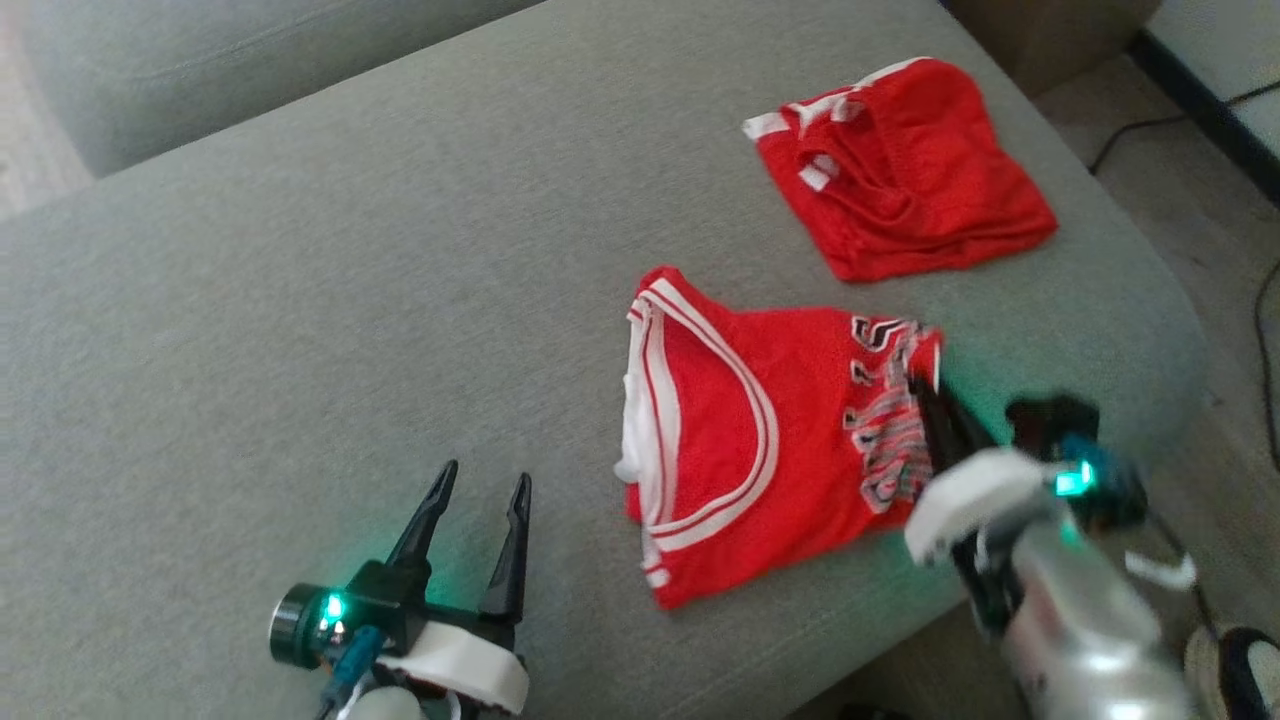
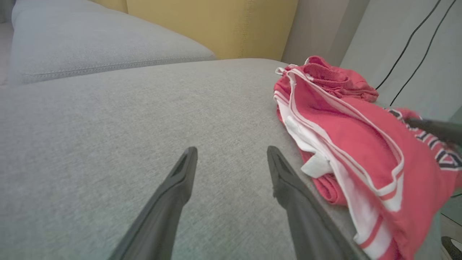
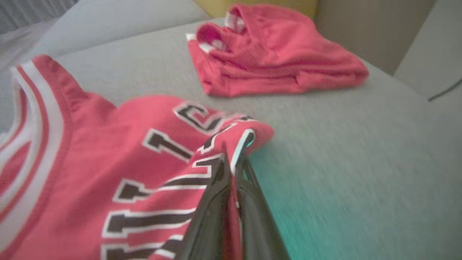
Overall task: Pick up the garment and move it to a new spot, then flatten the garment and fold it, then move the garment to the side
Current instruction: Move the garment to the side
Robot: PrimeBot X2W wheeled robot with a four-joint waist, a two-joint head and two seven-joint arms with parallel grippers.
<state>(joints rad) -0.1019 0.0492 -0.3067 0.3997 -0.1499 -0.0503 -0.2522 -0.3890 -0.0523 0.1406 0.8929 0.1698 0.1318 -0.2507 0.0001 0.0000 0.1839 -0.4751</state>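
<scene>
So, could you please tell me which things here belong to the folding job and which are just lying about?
Job: red jersey; right gripper, shut on its lettered edge; left gripper, open over the grey sofa cushion.
Lying about: folded red garment; shoe on the floor.

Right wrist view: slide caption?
Right tool shut on the red jersey at its lettered edge; second red garment lies beyond on grey cushion.

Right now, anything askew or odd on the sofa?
The red mesh jersey with white trim lies rumpled and skewed near the front edge of the grey sofa cushion, its lettered corner pinched up by the shut right gripper. Nothing looks torn or spilled.
</scene>
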